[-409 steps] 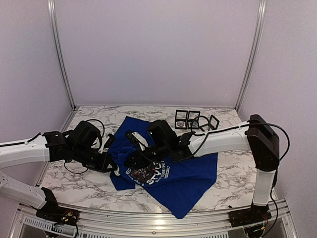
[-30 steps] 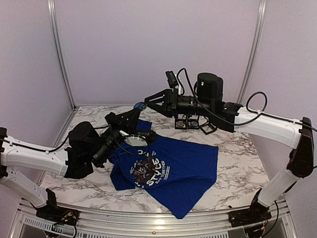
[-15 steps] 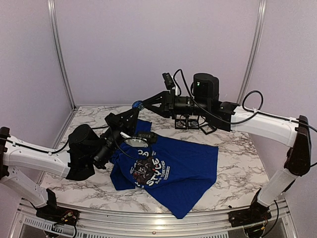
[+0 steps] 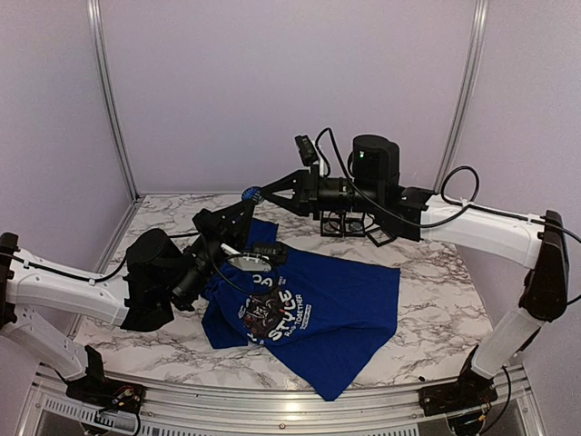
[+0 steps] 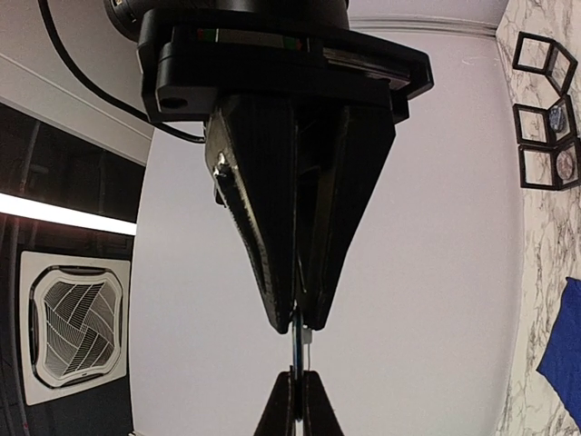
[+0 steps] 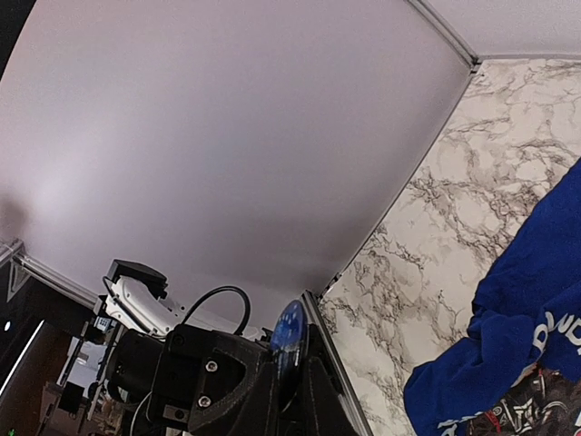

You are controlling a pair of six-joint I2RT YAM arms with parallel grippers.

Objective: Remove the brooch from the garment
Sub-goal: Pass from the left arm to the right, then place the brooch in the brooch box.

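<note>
Blue brooch point(image 6: 289, 338) is facing the right wrist camera, edge-on to the left one; left end effector point(image 5: 294, 401) and right end effector point(image 5: 298, 316) are clamping it.

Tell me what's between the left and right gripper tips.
The blue round brooch, gripped from both sides by the left gripper and right gripper; the top external and left wrist views show it.

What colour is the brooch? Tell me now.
The brooch is blue, clearest in the right wrist view.
</note>
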